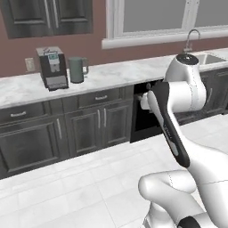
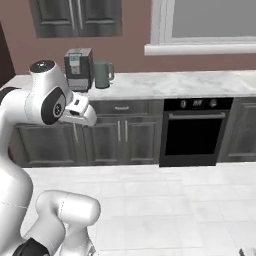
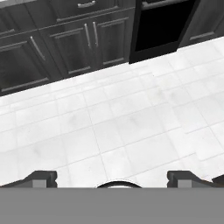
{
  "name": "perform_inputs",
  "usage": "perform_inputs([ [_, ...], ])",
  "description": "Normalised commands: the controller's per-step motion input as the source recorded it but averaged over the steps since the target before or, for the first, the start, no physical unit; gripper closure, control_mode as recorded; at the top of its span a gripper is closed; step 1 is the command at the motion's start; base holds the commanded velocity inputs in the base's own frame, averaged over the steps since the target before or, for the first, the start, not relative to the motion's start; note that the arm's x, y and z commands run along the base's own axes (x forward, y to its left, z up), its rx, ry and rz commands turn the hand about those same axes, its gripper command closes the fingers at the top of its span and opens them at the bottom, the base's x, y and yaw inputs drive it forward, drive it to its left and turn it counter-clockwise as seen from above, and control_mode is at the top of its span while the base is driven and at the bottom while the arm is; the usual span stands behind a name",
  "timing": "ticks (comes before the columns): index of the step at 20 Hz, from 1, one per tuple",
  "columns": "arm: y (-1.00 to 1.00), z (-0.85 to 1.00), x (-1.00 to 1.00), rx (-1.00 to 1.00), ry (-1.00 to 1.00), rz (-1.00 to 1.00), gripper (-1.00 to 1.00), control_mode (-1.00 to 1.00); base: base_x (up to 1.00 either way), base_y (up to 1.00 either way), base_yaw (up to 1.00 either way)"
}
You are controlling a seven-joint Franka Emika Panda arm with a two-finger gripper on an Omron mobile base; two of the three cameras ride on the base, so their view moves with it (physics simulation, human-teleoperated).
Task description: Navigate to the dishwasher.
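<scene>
White floor tiles (image 3: 113, 122) stretch between the robot and a run of dark grey framed cabinet doors (image 1: 93, 127) with vertical handles, drawers above them. The pale marble table (image 1: 116, 71) on top carries a black and silver coffee machine (image 1: 53, 67) and, just beside it on the right, a grey-green jug (image 1: 78, 69) with its handle turned away from the machine. A small wall outlet (image 1: 30, 64) sits to the left of the machine on the reddish-brown wall. Farther right along the table are a sink (image 1: 209, 58) and a curved tap (image 1: 191, 38), under a white-framed window (image 1: 169, 18). Dark upper cabinets (image 1: 49, 18) hang above the coffee machine.

To the right of the cabinet doors stands a black oven (image 2: 192, 132) with a strip of knobs along its top and a horizontal grey bar handle below that. From the left side the white arm (image 1: 178, 98) covers much of it.

I cannot tell which front along this run is the dishwasher; the one black appliance I can make out carries a control strip.

The arm is folded with the hand held above the floor, looking down and forward at the tiles and the cabinet bases. The gripper (image 3: 113, 179) has its two dark finger tips (image 3: 41, 177) set wide apart, with nothing between them.
</scene>
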Motion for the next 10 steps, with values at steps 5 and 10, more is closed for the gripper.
perform_inputs([
  [5,0.00,0.00,0.00,0.00,0.00,0.00,-1.00,1.00,1.00,0.00,-0.08],
  [10,0.00,0.00,0.00,0.00,0.00,0.00,-1.00,1.00,1.00,0.00,-0.08],
])
